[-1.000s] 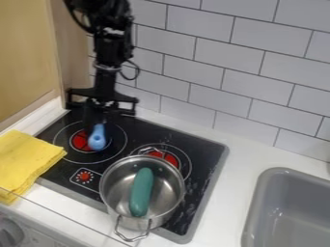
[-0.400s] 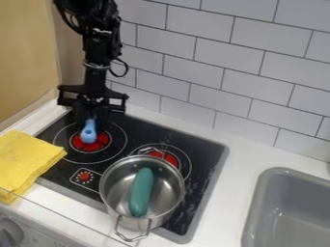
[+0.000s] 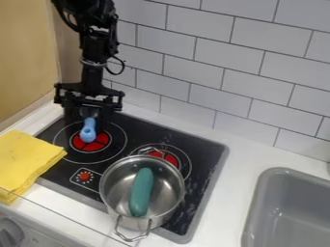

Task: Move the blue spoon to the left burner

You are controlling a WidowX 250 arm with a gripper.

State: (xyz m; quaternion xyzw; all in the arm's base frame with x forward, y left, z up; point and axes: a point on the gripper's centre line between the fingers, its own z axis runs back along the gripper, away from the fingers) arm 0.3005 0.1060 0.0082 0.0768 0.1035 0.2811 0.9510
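Camera view: black cooktop (image 3: 206,169), set in white desk (image 3: 226,202).
Gripper: black two-finger gripper (image 3: 88,114), held at rear of left burner (image 3: 99,140); jaws parted, released.
Spoon: blue-handled spoon (image 3: 88,130), placed with handle end over burner's red centre, head between jaws.
Pot: round steel pot (image 3: 169,185); green oblong object (image 3: 141,192) contained.
Cloth: yellow, folded cloth (image 3: 24,161), laid beside cooktop.
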